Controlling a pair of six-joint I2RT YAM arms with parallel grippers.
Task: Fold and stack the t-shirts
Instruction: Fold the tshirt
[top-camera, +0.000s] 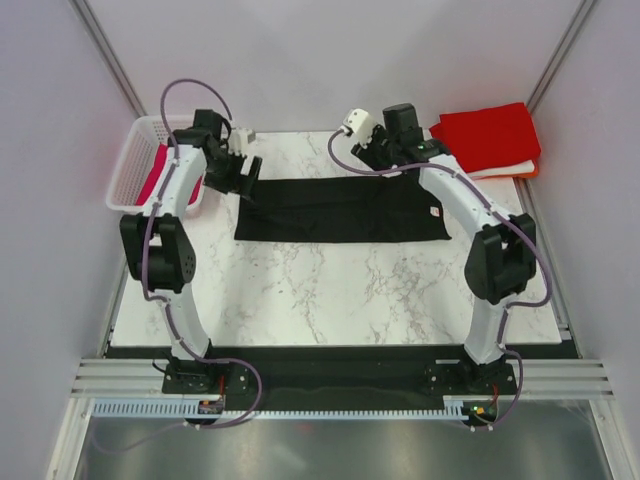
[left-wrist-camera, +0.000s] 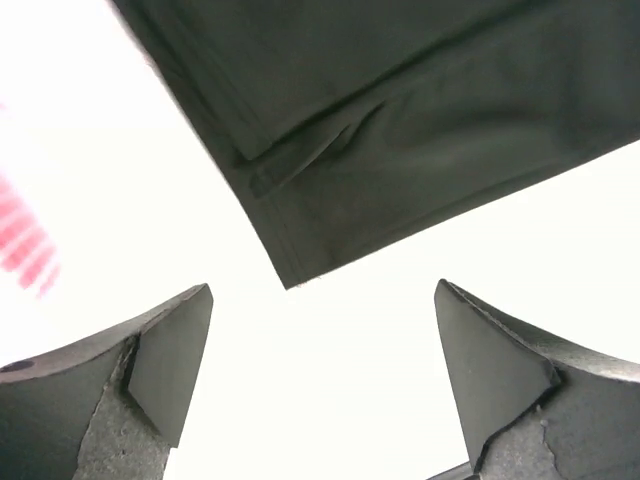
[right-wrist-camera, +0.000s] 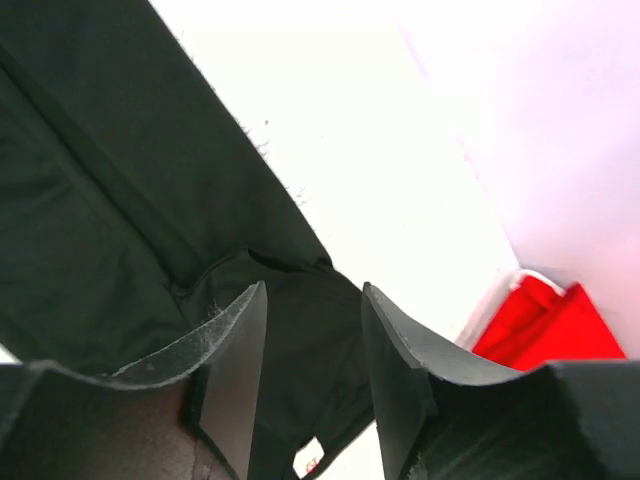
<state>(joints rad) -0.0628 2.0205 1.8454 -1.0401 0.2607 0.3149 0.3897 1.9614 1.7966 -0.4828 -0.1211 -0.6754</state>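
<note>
A black t-shirt (top-camera: 340, 210) lies flat on the marble table, folded into a long band, with a small pale neck label (top-camera: 433, 212) near its right end. My left gripper (top-camera: 243, 178) is open and empty just off the shirt's far left corner. In the left wrist view the gripper (left-wrist-camera: 322, 287) frames bare table below the near left corner of the shirt (left-wrist-camera: 400, 130). My right gripper (top-camera: 372, 158) hovers at the shirt's far edge. In the right wrist view its jaws (right-wrist-camera: 314, 288) stand apart over the black cloth (right-wrist-camera: 120, 200), holding nothing.
A folded red t-shirt (top-camera: 488, 137) tops a stack with white and orange edges at the back right; it also shows in the right wrist view (right-wrist-camera: 550, 335). A white lattice basket (top-camera: 132, 170) holding magenta cloth (top-camera: 155, 172) stands at the back left.
</note>
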